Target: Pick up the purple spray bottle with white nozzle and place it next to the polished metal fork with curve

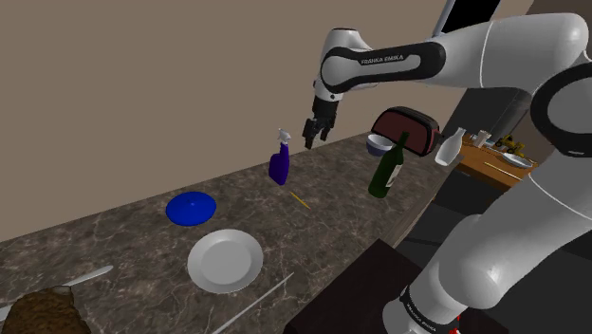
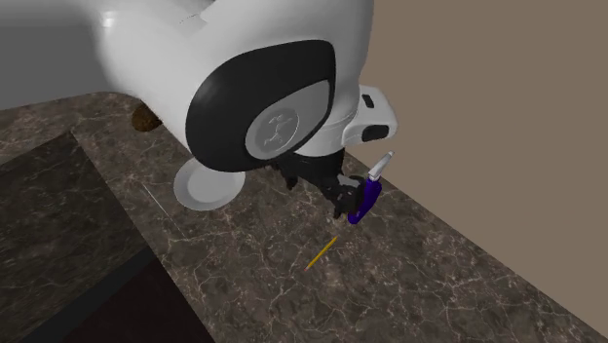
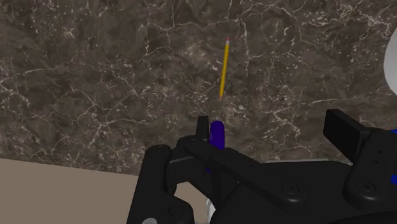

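My black two-finger tool (image 1: 311,134) hangs open, empty, just beside the purple white-nozzled spray bottle (image 1: 278,164) on the dark veined tabletop (image 1: 142,228).

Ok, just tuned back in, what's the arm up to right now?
The arm's gripper hovers open just beside the purple spray bottle, level with its white nozzle, and is not gripping it. The bottle stands upright on the dark marble counter close to the wall, with a yellow pencil lying in front of it. A slim metal utensil, possibly the fork, lies far off by the white plate, so the pickup is not yet done.
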Controlling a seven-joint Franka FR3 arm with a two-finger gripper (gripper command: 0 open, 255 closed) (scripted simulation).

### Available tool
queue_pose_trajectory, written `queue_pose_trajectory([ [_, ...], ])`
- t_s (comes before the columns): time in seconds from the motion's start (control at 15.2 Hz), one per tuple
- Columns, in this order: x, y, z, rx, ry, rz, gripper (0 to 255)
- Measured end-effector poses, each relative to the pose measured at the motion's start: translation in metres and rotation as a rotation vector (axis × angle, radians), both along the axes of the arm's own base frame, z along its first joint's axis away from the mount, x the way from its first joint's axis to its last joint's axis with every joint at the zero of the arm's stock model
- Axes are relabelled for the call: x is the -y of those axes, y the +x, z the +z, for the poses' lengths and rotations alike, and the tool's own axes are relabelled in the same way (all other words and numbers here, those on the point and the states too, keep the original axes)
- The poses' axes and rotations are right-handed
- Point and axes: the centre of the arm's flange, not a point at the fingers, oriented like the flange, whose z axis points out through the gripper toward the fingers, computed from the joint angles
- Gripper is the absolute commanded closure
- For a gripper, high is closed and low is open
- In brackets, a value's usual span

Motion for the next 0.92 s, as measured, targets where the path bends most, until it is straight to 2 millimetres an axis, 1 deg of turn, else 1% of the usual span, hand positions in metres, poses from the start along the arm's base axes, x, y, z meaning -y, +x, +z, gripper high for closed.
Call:
queue_pose_trajectory([
  [0.2,0.011,0.037,-0.005,0.01,0.009,-0.012,0],
  [0.26,0.014,0.052,-0.007,0.014,0.013,-0.015,0],
  [0.4,0.023,0.073,-0.015,0.019,0.019,-0.022,0],
  [0.59,0.031,0.111,-0.027,0.029,0.029,-0.034,0],
  [0.73,0.04,0.133,-0.026,0.035,0.035,-0.041,0],
  [0.79,0.04,0.144,-0.03,0.038,0.038,-0.044,0],
  [0.92,0.043,0.15,-0.039,0.039,0.039,-0.045,0],
])
